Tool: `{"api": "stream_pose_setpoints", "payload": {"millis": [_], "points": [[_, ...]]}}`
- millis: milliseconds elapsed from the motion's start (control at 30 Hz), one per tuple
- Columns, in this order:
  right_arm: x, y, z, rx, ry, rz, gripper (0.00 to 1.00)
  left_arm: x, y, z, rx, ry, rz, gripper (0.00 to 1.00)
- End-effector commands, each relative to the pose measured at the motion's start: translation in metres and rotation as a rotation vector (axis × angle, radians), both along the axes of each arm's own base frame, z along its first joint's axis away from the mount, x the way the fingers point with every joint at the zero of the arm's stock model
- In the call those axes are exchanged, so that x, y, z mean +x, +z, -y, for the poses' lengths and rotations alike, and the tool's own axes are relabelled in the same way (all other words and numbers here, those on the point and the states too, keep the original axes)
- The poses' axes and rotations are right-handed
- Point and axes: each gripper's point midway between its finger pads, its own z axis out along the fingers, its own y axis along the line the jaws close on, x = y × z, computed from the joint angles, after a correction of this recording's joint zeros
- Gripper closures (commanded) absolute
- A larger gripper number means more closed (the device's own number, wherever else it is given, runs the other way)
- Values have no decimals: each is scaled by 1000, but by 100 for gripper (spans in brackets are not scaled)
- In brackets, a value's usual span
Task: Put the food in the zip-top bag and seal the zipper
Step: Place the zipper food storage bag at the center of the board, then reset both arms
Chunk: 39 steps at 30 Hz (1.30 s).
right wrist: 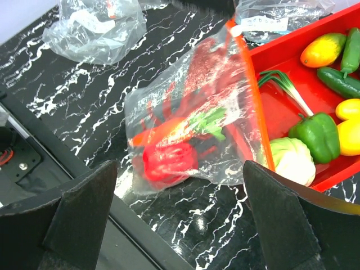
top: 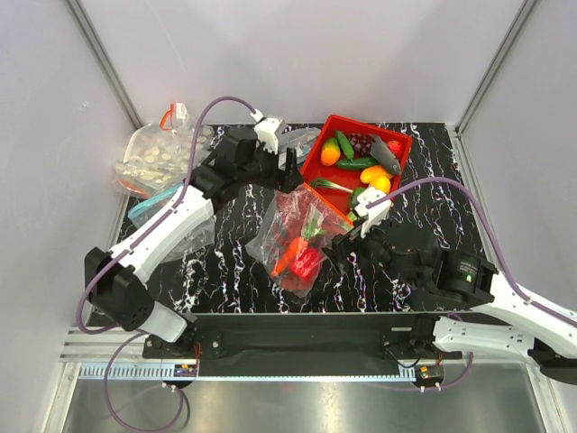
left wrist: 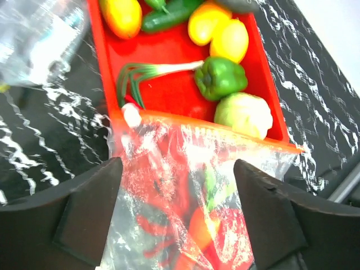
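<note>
Clear plastic bag (top: 297, 239) lies in the middle of the table (top: 225, 266) with the food (right wrist: 169, 160) inside. Its orange zipper (right wrist: 251, 95) is propped along the tray (left wrist: 169, 93) rim. The left gripper (left wrist: 177, 169) and right gripper (right wrist: 180, 169) both gape wide, holding nothing. To seal well, pinch one end of the strip and slide steadily along, leaving no gap.
</note>
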Motion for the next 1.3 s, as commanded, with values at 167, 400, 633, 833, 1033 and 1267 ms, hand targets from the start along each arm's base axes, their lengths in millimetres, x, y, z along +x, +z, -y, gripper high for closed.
{"api": "stream_pose_setpoints", "payload": {"millis": [167,400,633,833,1033,1267], "points": [[15,19,14,117,-170,-10,0,-33,110,-64,-4,188,172,1],[27,19,42,140,-325,31,0,-108,77,-133,59,242,248,1],[25,18,56,180,-357,43,0,-144,29,-169,11,317,307,1],[25,4,66,185,-395,41,0,-157,23,-182,-26,341,380,1],[20,-4,74,201,-394,31,0,-159,17,-190,-29,376,381,1],[17,1,78,237,-389,32,0,-156,10,-184,-5,354,340,1]]}}
